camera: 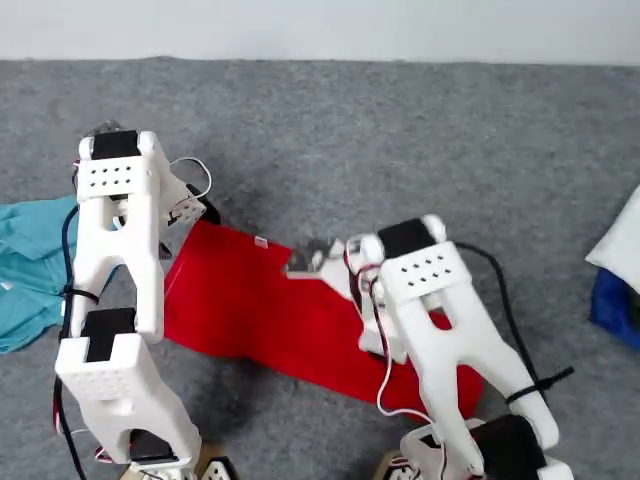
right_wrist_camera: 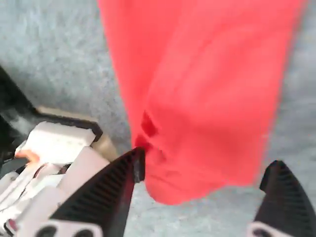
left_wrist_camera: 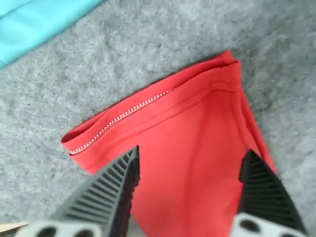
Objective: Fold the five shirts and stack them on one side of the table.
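One red shirt (camera: 250,305), one teal shirt (camera: 30,250), two end effectors (left_wrist_camera: 191,154) (right_wrist_camera: 207,160) spread.

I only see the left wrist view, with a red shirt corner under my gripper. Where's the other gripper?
Observer: The right gripper is open over another edge of the red shirt.
Operator: Is the shirt all spread out?
Observer: No, it lies as a long strip slanting across the table.
Operator: Any other clothes over there?
Observer: A white cloth and a blue cloth sit together at the table's right edge.
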You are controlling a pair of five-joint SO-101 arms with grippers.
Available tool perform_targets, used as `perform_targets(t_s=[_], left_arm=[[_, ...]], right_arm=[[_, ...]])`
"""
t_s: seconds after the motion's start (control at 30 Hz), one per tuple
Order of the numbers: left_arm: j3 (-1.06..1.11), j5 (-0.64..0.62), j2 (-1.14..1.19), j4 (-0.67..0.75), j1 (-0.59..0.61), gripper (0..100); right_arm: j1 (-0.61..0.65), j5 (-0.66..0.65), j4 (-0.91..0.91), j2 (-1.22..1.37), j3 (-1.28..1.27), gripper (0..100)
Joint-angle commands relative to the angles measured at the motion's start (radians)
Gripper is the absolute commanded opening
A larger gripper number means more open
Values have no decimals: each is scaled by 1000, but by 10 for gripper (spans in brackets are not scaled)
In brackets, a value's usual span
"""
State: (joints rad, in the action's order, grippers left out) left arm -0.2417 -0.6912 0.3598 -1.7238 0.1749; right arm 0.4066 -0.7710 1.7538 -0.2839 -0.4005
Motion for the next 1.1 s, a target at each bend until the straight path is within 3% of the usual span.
perform_targets(t_s=[0.0,0.13,0.27,0.4,0.57,0.7,0.87,1.07], left_arm=[[-1,89,-49,-34,-5,307],[-1,336,-49,-34,18,307],[22,578,-49,-34,57,306],[122,813,-51,-34,97,305],[170,1013,-48,-31,78,305],[165,1108,12,14,57,286],[165,1131,94,130,64,237],[101,1195,166,178,87,239]], right_arm=[[-22,48,47,-30,219,374],[-142,163,28,-18,307,374],[-245,181,27,-22,307,373],[-372,97,22,-27,307,373],[-568,-12,19,-18,307,373],[-682,-95,28,-18,307,373],[-805,-144,30,-19,307,373],[-852,-153,41,-19,307,373]])
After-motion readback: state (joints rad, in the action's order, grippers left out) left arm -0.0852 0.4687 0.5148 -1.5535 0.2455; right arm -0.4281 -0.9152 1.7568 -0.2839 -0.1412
